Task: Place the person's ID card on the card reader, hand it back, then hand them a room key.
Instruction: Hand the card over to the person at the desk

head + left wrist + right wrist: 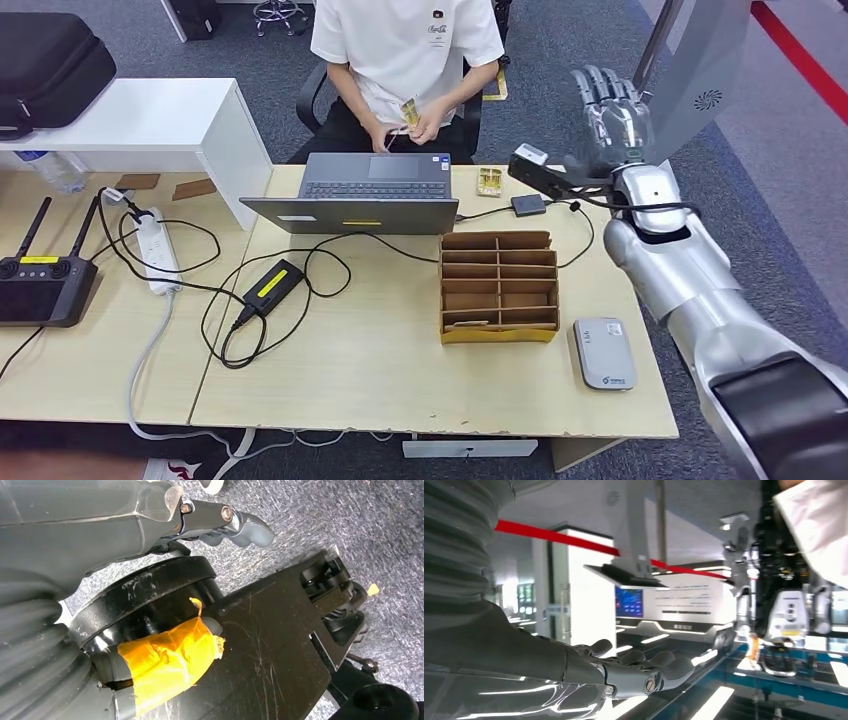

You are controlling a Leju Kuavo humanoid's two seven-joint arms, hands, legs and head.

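Observation:
A person in a white T-shirt [405, 40] sits behind the laptop and holds a small yellowish card [410, 108] in both hands, close to their body. My right hand [610, 105] is raised above the table's far right corner, fingers stretched out and apart, holding nothing. It stands well right of the card. In the right wrist view the same hand [624, 672] lies flat and empty. The white card reader [603, 352] lies near the table's front right. A second yellowish card [489, 180] lies beside the laptop. My left hand [200, 517] hangs over the floor, empty, fingers loosely extended.
A cardboard slot organiser [498, 285] stands left of the reader. An open laptop [375, 190], its power brick [272, 285] and looping cables take up the table's middle. A power strip [158, 250], a black remote controller [45, 280] and a black bag [45, 65] are at the left.

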